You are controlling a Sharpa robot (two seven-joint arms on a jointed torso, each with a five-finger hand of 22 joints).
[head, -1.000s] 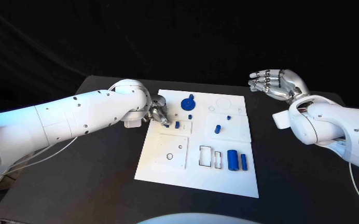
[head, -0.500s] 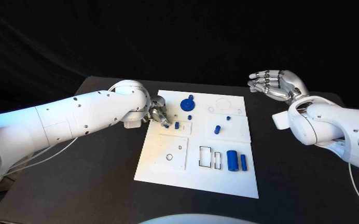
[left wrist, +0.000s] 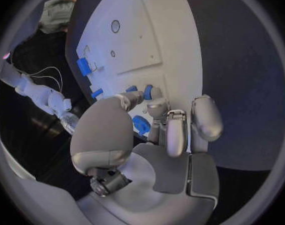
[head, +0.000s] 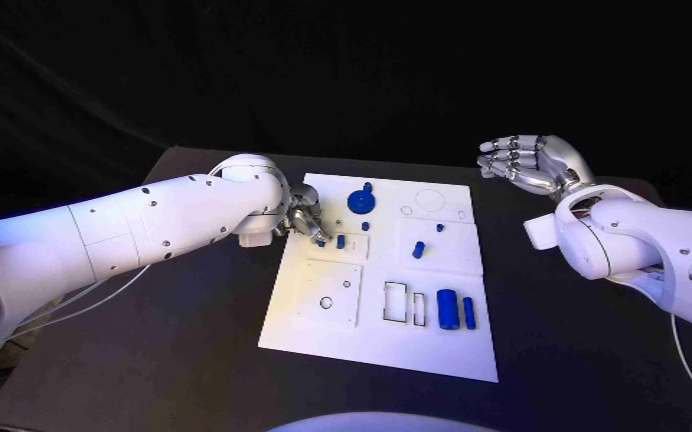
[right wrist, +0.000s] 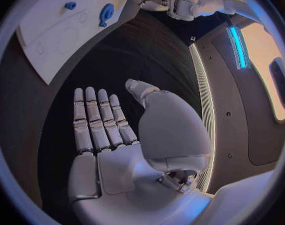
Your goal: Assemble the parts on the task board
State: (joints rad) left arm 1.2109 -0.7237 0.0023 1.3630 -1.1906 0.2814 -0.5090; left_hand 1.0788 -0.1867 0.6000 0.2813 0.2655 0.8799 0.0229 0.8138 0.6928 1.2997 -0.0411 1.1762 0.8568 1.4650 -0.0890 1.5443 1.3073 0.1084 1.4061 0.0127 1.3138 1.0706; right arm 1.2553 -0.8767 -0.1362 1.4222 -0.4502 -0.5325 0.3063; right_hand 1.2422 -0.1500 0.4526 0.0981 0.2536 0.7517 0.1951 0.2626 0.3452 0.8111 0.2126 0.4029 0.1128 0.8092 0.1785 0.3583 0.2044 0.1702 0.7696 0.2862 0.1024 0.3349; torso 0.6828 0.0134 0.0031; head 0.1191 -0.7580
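Note:
The white task board (head: 378, 337) lies in the middle of the black table. My left hand (head: 304, 218) is low over the board's far left part, its fingers (left wrist: 168, 130) curled round a small blue part (left wrist: 140, 125). A blue peg (head: 340, 241) stands just beside those fingers. Farther along the board are a round blue part (head: 362, 200), a blue piece (head: 418, 249) and two blue cylinders (head: 449, 309). My right hand (head: 531, 164) is raised off the board's far right corner, fingers (right wrist: 95, 120) stretched out, with nothing in it.
The board has a raised square plate with a hole (head: 327, 295) and rectangular slots (head: 397, 302) in its near half. Bare black table (head: 188, 352) surrounds the board on both sides. A cable (head: 80, 302) trails under my left arm.

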